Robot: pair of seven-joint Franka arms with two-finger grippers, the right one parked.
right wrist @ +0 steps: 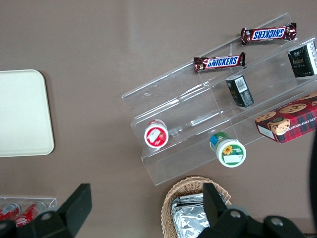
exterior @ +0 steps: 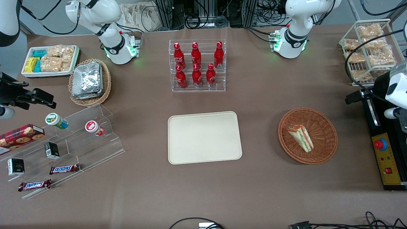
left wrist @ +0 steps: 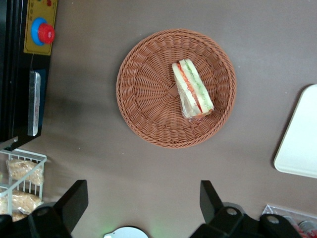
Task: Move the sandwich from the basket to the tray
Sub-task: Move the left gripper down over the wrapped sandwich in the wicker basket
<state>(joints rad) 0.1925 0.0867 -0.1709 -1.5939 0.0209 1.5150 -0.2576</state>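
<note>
The sandwich is a pale triangular wedge with green, orange-red and white layers. It lies in the round reddish-brown wicker basket, toward the working arm's end of the table. It also shows in the left wrist view, inside the basket. The cream tray lies flat at the table's middle, with nothing on it; its corner shows in the left wrist view. My left gripper hangs high above the table, beside the basket at the working arm's end. It is open wide and holds nothing.
A black control box with a red button lies beside the basket at the table's end. A wire rack of snack packets stands farther back. A clear rack of red bottles stands farther from the camera than the tray. A tan basket of foil packets and an acrylic shelf are toward the parked arm's end.
</note>
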